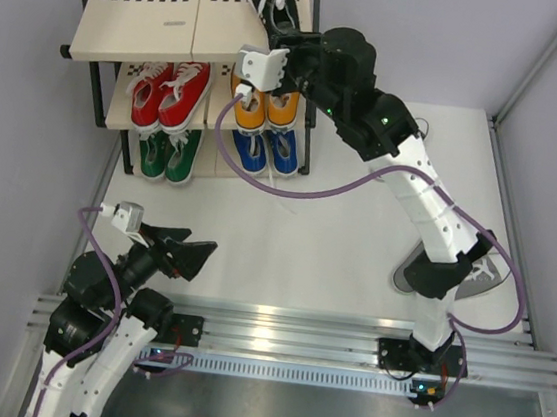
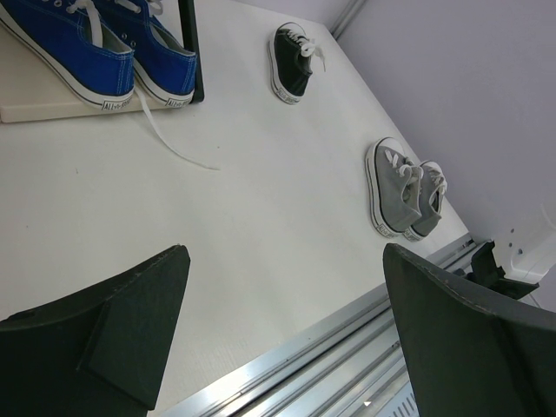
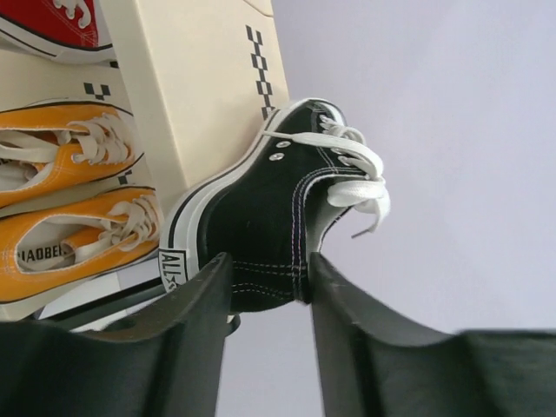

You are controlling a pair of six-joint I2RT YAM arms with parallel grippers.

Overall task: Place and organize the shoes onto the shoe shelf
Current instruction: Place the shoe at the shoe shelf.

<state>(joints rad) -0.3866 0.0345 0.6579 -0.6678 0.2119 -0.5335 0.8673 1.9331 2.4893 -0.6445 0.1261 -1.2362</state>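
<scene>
The white heel patch of the black canvas lace-up sneaker (image 3: pixel 269 217) carries black capitals, of which only "ALL" can be read in the right wrist view. The insole of one orange canvas sneaker (image 3: pixel 78 248) shows the dark printed letters "IAOBEL", with its start hidden. The heel labels on the blue canvas sneakers (image 2: pixel 95 52) start with "ALL".

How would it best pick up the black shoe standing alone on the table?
Probably by the heel of the black shoe, coming down from above and pinching across the ankle opening. It stands upright on its sole with nothing close beside it, and the narrow heel is clear of the loose laces.
</scene>
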